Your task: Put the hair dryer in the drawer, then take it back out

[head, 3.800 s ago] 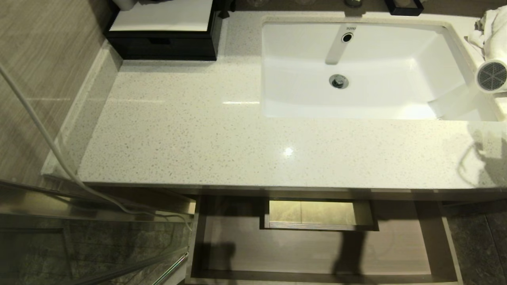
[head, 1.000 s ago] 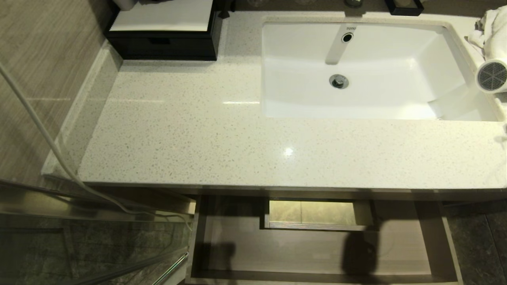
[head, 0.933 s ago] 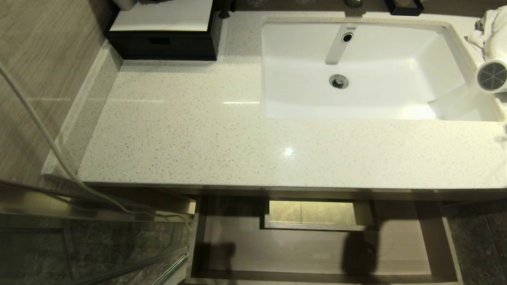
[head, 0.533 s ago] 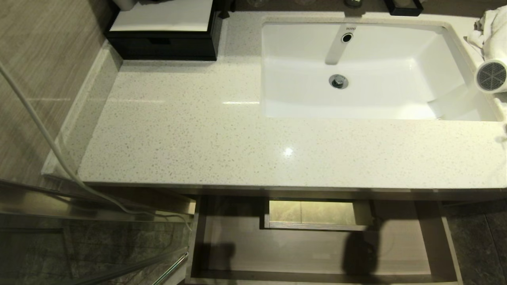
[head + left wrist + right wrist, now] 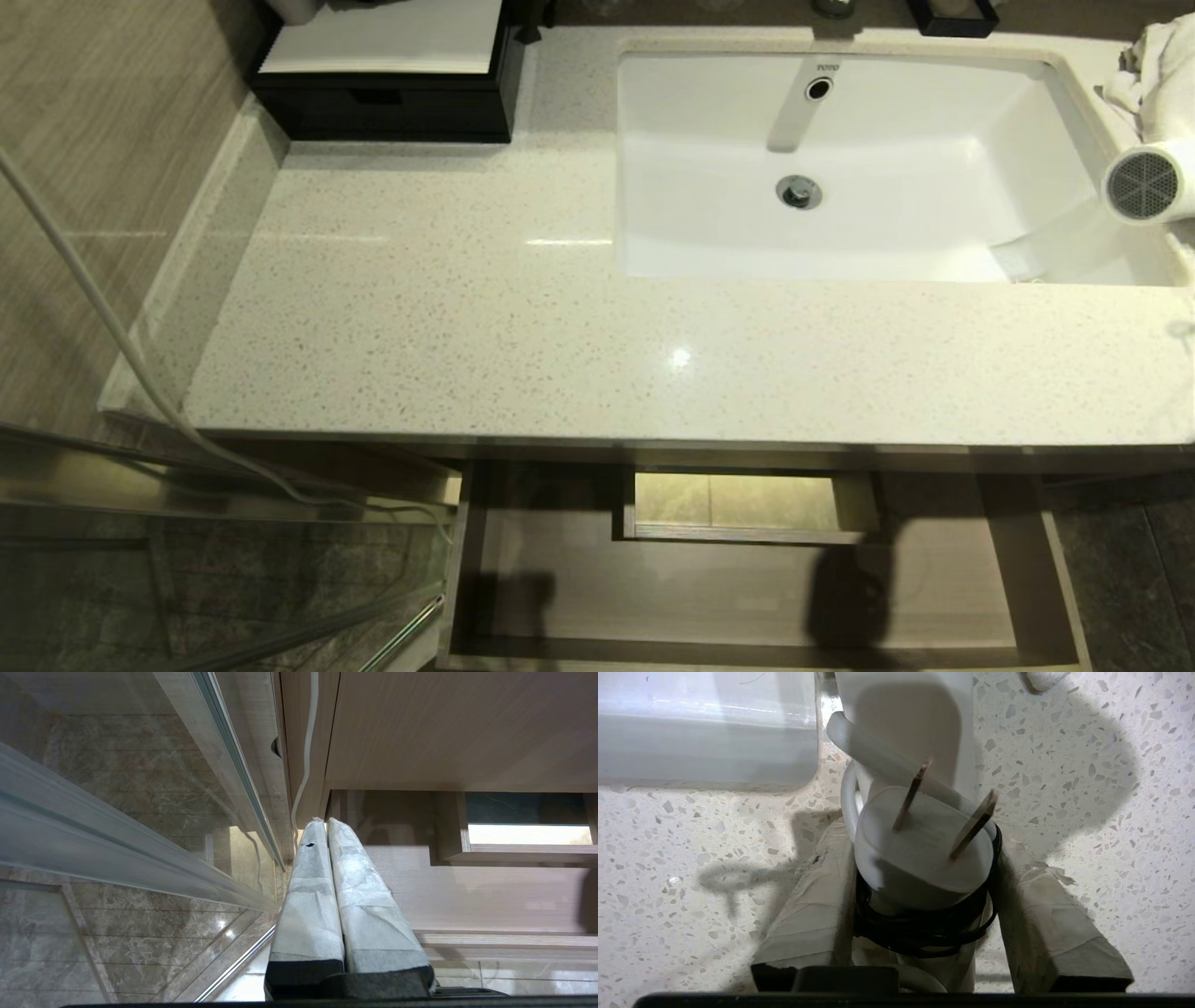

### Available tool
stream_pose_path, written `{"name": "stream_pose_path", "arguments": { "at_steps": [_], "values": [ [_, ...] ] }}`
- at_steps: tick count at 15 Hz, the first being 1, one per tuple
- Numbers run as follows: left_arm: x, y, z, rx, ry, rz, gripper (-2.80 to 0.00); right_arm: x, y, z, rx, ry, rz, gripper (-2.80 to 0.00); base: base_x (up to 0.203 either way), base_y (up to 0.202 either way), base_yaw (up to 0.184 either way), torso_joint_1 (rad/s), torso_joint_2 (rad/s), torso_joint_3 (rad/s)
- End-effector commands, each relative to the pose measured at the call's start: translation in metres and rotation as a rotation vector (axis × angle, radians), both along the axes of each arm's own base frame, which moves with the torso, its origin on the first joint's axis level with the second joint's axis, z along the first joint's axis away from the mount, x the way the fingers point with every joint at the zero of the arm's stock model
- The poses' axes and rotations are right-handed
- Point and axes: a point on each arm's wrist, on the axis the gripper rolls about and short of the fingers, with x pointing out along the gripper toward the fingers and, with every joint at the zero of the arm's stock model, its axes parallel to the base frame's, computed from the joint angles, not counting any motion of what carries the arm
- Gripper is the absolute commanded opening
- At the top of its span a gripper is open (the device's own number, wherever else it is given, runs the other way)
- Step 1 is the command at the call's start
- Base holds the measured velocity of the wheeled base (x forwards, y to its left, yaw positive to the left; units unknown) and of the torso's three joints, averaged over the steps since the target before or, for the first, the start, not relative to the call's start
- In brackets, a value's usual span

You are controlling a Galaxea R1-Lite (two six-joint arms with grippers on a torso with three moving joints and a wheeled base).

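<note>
White hair dryer (image 5: 1150,182) is sitting at far right of tabletop (image 5: 560,327), grey mesh grille facing left. Light-brown wood-grain drawer (image 5: 747,597) is standing open below, holding nothing.

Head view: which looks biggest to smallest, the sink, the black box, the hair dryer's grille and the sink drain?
1. Sink, by far the largest.
2. Black box, partly cut off at the picture's top.
3. Hair dryer grille; it may sit nearer the camera, so its true size is unsure.
4. Sink drain, smallest.
</note>
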Motion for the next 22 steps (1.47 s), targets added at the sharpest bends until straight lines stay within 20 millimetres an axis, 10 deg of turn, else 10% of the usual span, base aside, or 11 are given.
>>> {"name": "stream_pose_path", "arguments": {
  "at_steps": [1,22],
  "values": [
    [0.000,0.000,0.000,0.000,0.001,0.001,-2.80,-0.004,0.003,0.003,-0.006,-0.007,0.004,-2.80,0.000,0.000,0.000,0.000,0.00,0.000],
    [0.000,0.000,0.000,0.000,0.000,0.001,-2.80,-0.123,0.104,0.052,-0.231,-0.186,0.123,-2.80,0.000,0.000,0.000,0.000,0.00,0.000]
  ]
}}
